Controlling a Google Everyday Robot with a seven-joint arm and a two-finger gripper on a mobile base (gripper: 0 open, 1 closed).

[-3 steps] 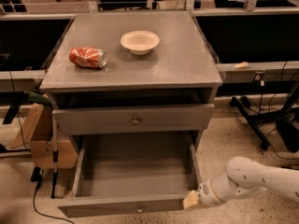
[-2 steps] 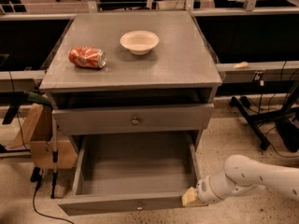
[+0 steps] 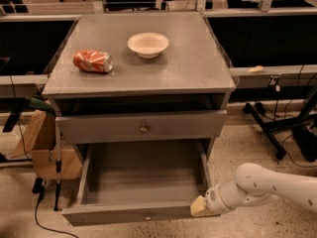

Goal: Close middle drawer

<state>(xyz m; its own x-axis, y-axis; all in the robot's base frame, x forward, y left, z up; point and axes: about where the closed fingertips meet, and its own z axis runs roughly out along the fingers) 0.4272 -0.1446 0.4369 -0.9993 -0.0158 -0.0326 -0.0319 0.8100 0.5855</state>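
- The middle drawer (image 3: 124, 214) stands pulled far out and empty at lower centre.
- The hand (image 3: 200, 207) rests against its front right corner; I cannot tell whether it is open or closed.
- This looks like the pushing stage, and the next move calls for a straight push inward.
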